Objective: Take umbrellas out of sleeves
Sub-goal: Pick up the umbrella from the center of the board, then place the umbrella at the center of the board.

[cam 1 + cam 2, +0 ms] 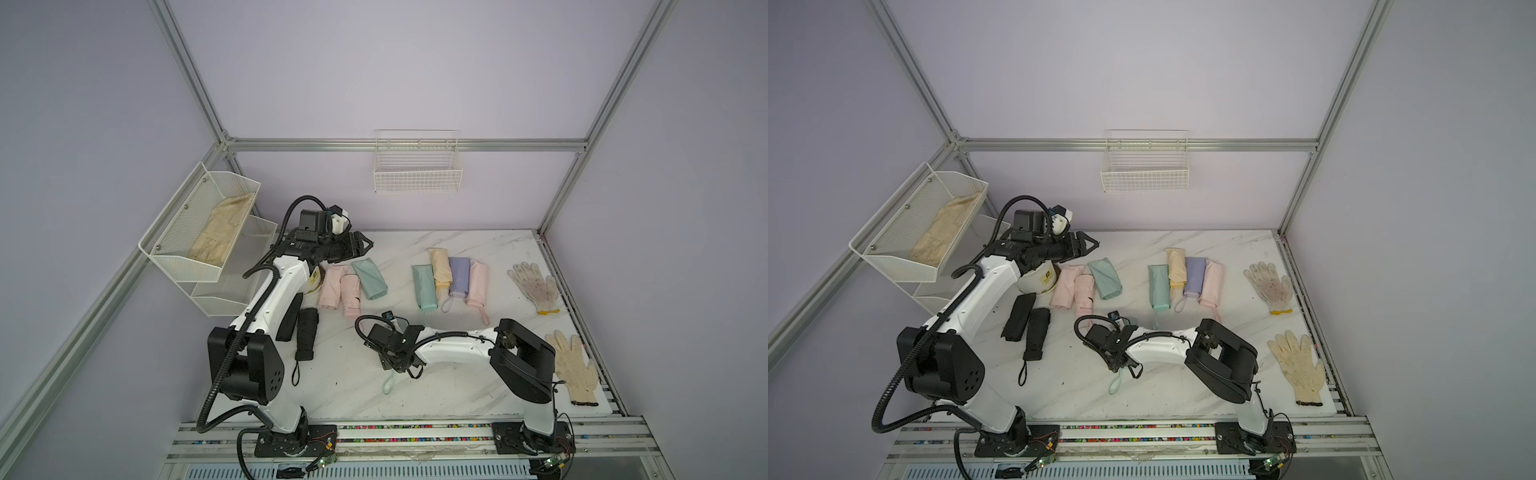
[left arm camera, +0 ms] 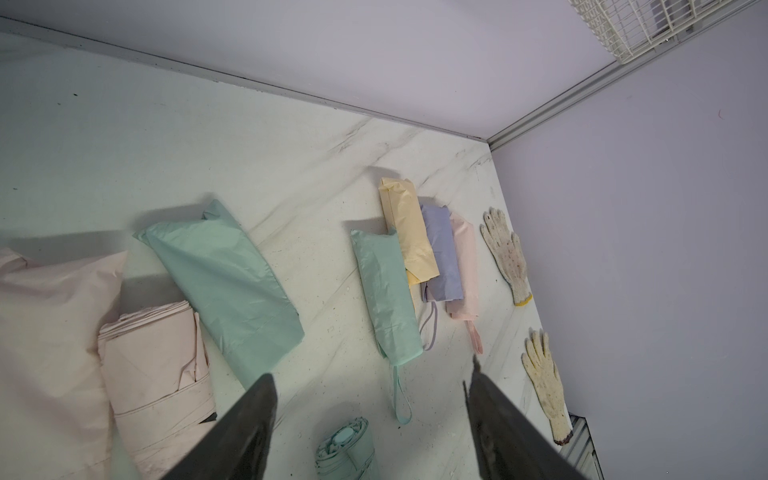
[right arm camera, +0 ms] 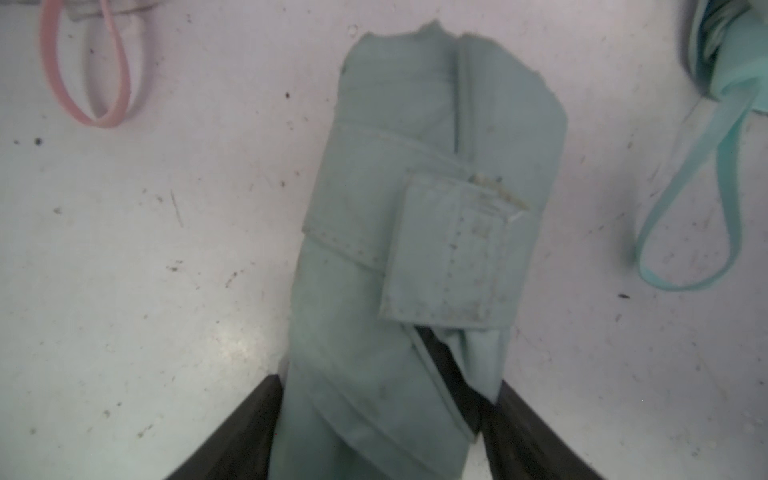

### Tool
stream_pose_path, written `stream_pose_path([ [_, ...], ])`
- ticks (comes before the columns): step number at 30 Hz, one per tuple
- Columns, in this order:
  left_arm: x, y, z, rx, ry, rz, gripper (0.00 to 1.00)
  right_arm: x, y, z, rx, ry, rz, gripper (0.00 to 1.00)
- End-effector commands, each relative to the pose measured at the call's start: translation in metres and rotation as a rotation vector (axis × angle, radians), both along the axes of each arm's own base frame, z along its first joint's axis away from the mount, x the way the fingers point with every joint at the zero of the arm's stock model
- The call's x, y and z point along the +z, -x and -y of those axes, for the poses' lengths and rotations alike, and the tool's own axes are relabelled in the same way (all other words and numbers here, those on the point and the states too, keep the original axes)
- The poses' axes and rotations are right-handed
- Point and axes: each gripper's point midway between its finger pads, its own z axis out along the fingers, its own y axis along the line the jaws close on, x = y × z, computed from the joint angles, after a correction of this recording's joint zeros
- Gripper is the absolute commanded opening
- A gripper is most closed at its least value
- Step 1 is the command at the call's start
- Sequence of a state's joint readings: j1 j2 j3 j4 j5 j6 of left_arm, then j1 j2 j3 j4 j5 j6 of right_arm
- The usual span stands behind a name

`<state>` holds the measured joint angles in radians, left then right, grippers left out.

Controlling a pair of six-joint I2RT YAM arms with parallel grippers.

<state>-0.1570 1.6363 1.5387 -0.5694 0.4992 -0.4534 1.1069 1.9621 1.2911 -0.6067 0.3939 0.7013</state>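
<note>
Mint umbrella point(image 3: 395, 145), out of any sleeve, lies near the middle of the worktop point(image 1: 436, 399). The right hand point(image 3: 386, 382) is closing on it, with a dark finger on each side, close to its fastening strap. Its wrist loop point(image 1: 387, 383) trails toward the near edge.

Just farther back sits a row of sleeved umbrellas point(image 1: 459, 276), mint, yellow, lavender and pink from left to right, touching one another with their loops pointing nearward. Left of that row lies a flat mint sleeve point(image 1: 370, 278). Beside it a pink umbrella point(image 1: 350, 295) rests against a pink sleeve point(image 1: 330, 286). Nearer and farther left, a black umbrella point(image 1: 306, 334) lies alongside a black sleeve point(image 1: 289, 318).

The left hand point(image 1: 368, 245) hangs in the air over the far left of the worktop, its fingers spread wide with nothing between them. Two knit gloves point(image 1: 534, 286) lie well apart from the umbrellas along the right edge.
</note>
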Motion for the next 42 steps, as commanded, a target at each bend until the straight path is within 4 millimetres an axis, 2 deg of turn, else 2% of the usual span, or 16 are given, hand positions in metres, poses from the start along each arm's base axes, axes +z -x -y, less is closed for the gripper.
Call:
stream_pose_path([
  [1,0.005,0.001,-0.002,-0.002,0.019,0.019,0.73,-0.012,0.003,0.017,-0.030,0.070,-0.016,0.66],
  [3,0.005,0.001,-0.001,-0.005,0.021,0.020,0.72,-0.011,0.003,0.015,-0.028,0.064,-0.017,0.55],
  [8,0.004,0.001,-0.002,-0.004,0.020,0.018,0.72,-0.007,0.001,0.014,-0.027,0.056,-0.006,0.46],
  [16,0.004,0.001,-0.002,-0.004,0.022,0.018,0.72,0.011,-0.016,0.007,-0.023,0.031,0.039,0.46],
  [31,0.007,0.002,-0.003,-0.002,0.028,0.022,0.72,0.016,-0.083,-0.035,0.009,-0.074,0.035,0.47],
  [36,0.008,0.001,-0.006,0.003,0.037,0.022,0.73,0.016,-0.089,-0.050,0.026,-0.104,0.024,0.47],
  [42,0.008,0.000,-0.007,0.005,0.047,0.019,0.72,0.017,-0.089,-0.057,0.034,-0.127,0.012,0.48],
])
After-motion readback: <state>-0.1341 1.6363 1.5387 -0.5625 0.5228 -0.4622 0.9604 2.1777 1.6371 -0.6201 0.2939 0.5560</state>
